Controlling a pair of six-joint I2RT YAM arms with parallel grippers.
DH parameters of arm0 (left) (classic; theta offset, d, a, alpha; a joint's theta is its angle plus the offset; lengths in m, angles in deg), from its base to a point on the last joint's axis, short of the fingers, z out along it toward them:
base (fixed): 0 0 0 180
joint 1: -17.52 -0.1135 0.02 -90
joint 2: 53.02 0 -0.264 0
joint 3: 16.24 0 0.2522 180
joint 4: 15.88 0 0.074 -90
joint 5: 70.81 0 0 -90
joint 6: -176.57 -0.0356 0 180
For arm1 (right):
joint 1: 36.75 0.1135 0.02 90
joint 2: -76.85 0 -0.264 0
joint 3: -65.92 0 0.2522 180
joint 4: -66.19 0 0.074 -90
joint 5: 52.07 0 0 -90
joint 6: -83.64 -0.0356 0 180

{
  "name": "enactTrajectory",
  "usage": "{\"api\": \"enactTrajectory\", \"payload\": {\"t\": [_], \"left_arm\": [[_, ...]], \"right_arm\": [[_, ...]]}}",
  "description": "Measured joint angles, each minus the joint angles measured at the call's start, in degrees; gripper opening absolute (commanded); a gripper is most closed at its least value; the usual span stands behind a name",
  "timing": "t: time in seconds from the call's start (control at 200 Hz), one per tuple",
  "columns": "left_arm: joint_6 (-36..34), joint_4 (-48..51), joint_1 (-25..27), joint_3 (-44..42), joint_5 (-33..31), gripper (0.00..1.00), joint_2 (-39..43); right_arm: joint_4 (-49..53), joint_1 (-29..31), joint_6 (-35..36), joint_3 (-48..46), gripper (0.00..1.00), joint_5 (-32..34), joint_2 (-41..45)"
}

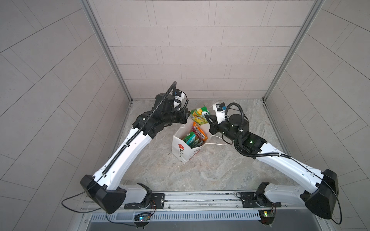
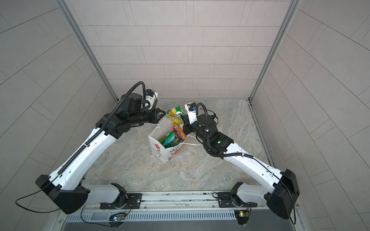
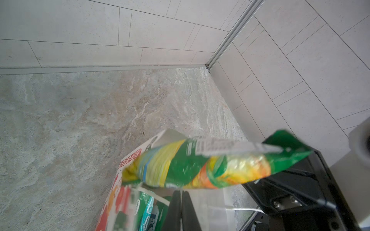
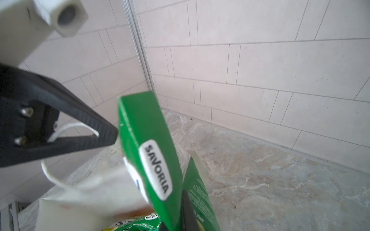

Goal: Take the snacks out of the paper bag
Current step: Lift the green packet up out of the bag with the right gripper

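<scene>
The paper bag stands upright in the middle of the table. Its mouth is open and the red flower faces the near left.

The right pincer comes in from the right and is clamped on one end of a green-yellow packet. It holds the packet in the air over the bag's far edge. From the right wrist that packet sticks up close in front, green side out, and from the left wrist it stretches sideways above the bag's rim.

The left pincer reaches in from the left to the bag's far left corner, its fingers shut tip to tip. One white cord handle runs through the gap behind the tips, so the pincer seems to have the bag by that handle. I can't tell whether it pinches any paper as well.

Down in the bag, an orange packet stands tallest on the far right side. The other packets, green and teal, sit beside it toward the near left. The second handle droops onto the table just right of the bag.
</scene>
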Motion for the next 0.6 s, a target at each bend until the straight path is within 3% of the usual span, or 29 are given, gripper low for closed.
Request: {"api": "enactTrajectory", "payload": {"t": [0.36,0.6], "left_arm": [[-1.60,1.31,0.00,0.00,-0.68,0.00,0.00],[-2.58,1.68,0.00,0.02,-2.60,0.00,0.79]], "right_arm": [[-5.81,-0.37,-2.58,2.01,0.00,5.07,0.00],[-3.69,-1.40,-1.22,3.41,0.00,12.09,1.16]]}}
